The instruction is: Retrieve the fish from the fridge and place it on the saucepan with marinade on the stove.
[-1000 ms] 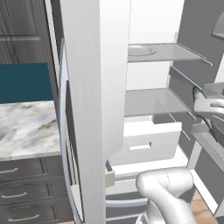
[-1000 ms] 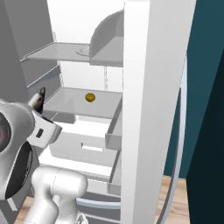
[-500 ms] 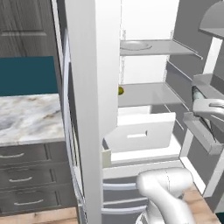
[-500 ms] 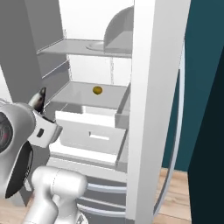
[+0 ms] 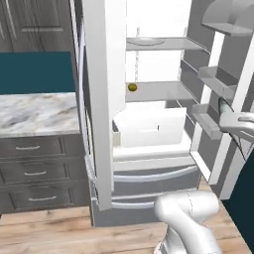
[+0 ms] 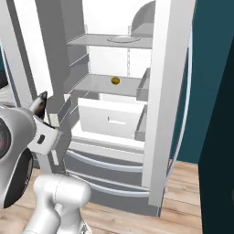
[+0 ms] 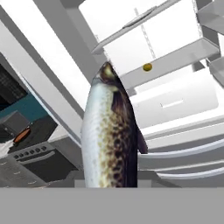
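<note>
Now the tool (image 7: 109, 183) is gripping the fish (image 7: 110, 131) outside the fridge (image 5: 101, 99); carrying it level toward the stove (image 7: 35, 153) is advisable.

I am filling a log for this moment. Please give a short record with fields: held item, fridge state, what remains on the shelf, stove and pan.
held item: fish, gripped in the end effector
fridge state: fridge doors open, white drawer pulled out
on middle shelf: small round yellowish item
stove: at the left of the hand view
saucepan with marinade: on the stove, no fish in it yet
</note>
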